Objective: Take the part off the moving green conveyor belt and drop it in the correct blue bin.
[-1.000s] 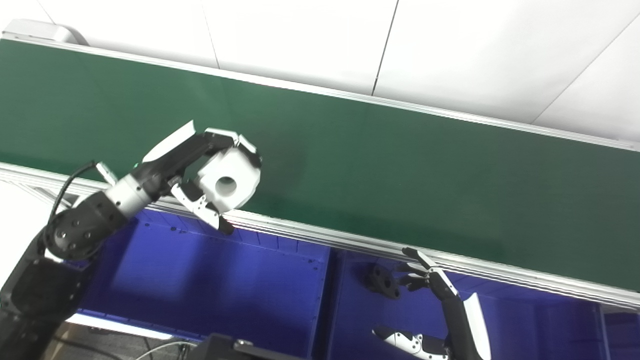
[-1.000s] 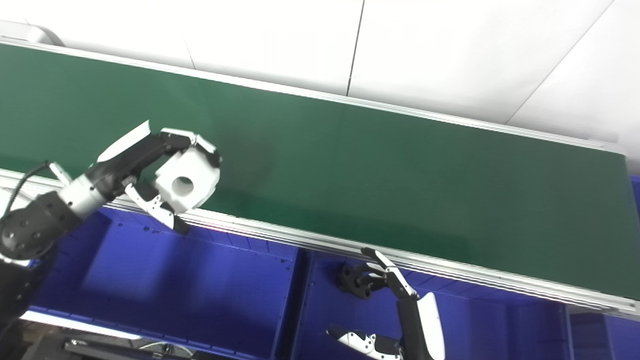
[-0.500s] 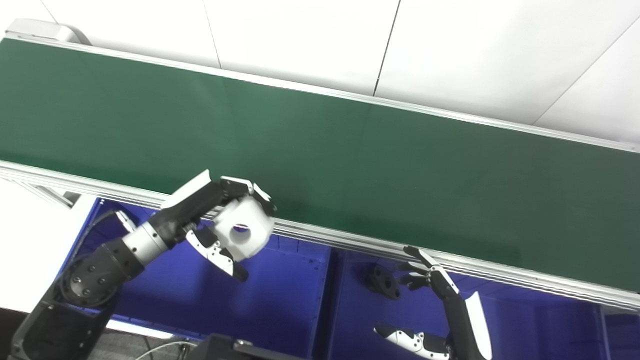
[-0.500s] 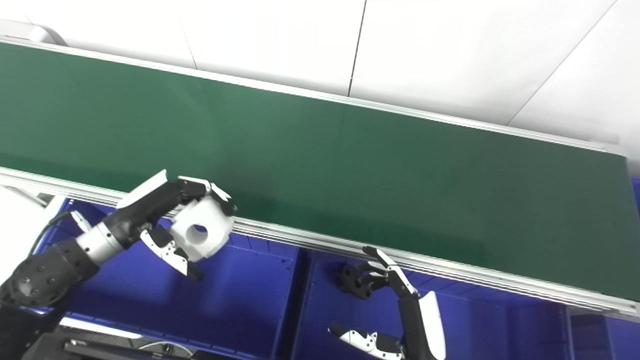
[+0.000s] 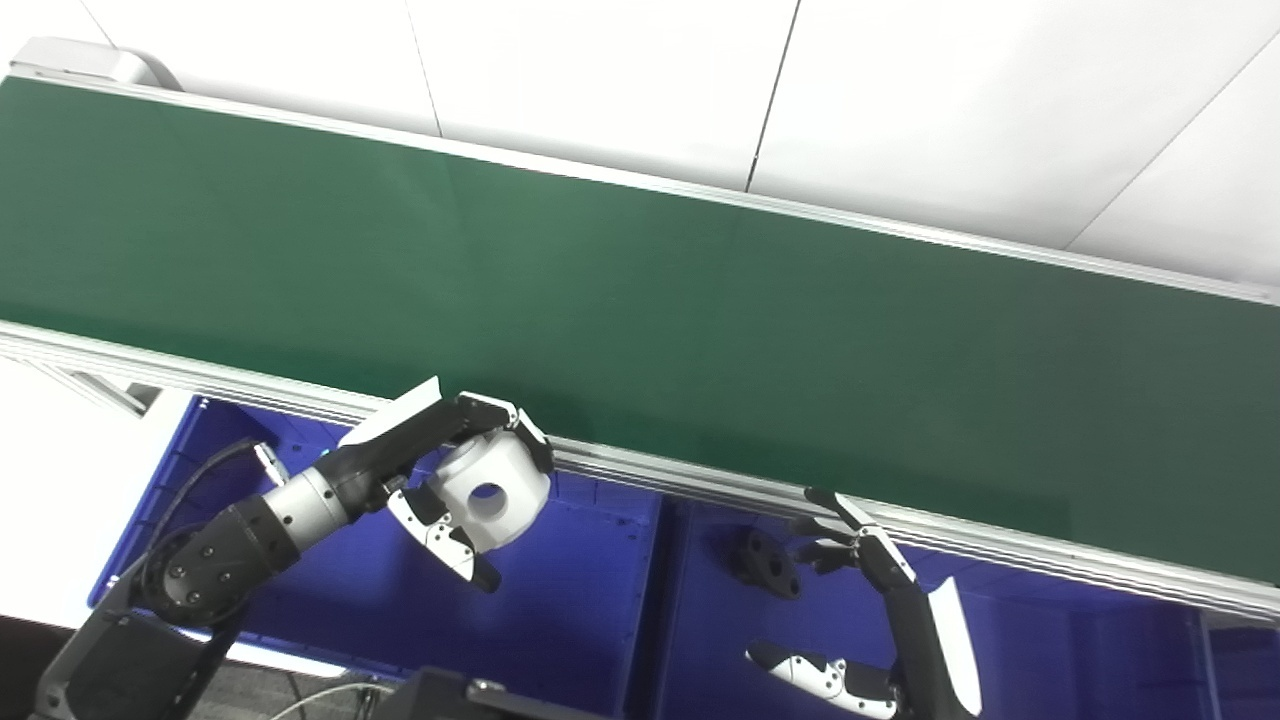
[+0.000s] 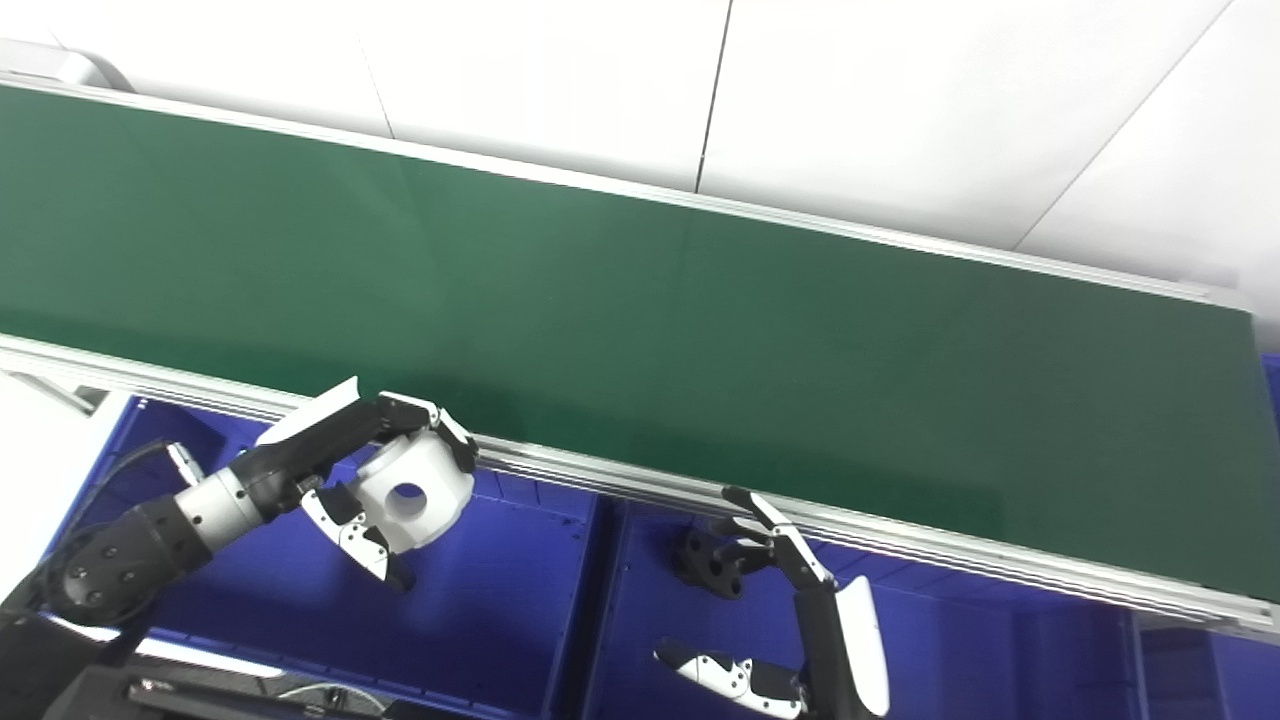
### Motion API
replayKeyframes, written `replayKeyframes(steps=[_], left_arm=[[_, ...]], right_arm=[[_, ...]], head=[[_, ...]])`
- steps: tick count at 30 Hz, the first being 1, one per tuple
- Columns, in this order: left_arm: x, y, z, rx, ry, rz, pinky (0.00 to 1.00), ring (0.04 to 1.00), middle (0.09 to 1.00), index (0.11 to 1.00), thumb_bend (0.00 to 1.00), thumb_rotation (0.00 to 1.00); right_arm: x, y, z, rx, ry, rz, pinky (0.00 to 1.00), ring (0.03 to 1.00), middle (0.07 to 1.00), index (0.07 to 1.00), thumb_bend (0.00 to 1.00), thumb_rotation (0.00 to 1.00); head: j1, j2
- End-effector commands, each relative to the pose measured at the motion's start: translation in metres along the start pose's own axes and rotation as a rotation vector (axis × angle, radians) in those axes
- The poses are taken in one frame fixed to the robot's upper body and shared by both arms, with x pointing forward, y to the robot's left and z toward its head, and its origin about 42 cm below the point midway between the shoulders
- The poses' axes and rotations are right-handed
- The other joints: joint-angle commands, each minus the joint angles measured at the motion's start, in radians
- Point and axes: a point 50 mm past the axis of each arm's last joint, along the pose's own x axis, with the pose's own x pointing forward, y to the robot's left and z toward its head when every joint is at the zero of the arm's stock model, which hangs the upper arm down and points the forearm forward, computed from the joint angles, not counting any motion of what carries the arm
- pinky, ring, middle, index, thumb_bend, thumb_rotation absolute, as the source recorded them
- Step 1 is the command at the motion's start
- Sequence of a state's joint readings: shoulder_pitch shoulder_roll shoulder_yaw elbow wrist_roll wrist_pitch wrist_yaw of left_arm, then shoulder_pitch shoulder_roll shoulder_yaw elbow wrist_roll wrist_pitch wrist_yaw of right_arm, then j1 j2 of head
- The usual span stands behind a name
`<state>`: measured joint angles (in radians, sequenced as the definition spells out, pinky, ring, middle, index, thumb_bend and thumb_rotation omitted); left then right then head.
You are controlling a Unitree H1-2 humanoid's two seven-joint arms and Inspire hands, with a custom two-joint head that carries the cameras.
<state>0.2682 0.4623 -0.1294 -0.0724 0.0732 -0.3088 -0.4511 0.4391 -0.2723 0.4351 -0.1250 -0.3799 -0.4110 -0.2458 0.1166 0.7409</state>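
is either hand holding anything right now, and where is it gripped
The left hand holds the white part by its sides, fingers over the top and thumb underneath, above the left blue bin. The right hand holds nothing.

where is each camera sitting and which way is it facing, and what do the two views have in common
Left eye view: on the robot's head, looking down and forward over the green conveyor belt and the blue bins below it; both arms enter from the bottom edge, the left hand holding the white part over the left blue bin.
Right eye view: beside it on the head, facing the same way, with everything sitting further left in the picture.
Shared: belt, white part, the black part in the middle bin, and the right hand.
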Motion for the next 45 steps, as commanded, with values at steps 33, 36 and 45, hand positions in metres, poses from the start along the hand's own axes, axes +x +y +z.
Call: replayKeyframes(steps=[33,36,45], left_arm=[[-0.009,0.015,0.005,0.019,-0.031,-0.146,0.59,0.673,0.779,0.776,0.87,0.30],[-0.009,0.017,0.008,0.026,-0.040,-0.144,0.56,0.619,0.749,0.756,0.85,0.29],[-0.009,0.021,0.016,0.035,-0.054,-0.150,0.50,0.570,0.713,0.733,0.80,0.24]], right_arm=[[0.000,0.000,0.010,0.023,-0.072,-0.022,0.58,0.613,0.701,0.831,0.72,0.34],[0.000,-0.001,0.011,0.022,-0.071,-0.022,0.58,0.614,0.702,0.833,0.72,0.35],[0.000,0.000,0.011,0.020,-0.073,-0.022,0.58,0.613,0.702,0.836,0.72,0.34]], head=[[0.006,0.007],[0.006,0.008],[0.006,0.008]])
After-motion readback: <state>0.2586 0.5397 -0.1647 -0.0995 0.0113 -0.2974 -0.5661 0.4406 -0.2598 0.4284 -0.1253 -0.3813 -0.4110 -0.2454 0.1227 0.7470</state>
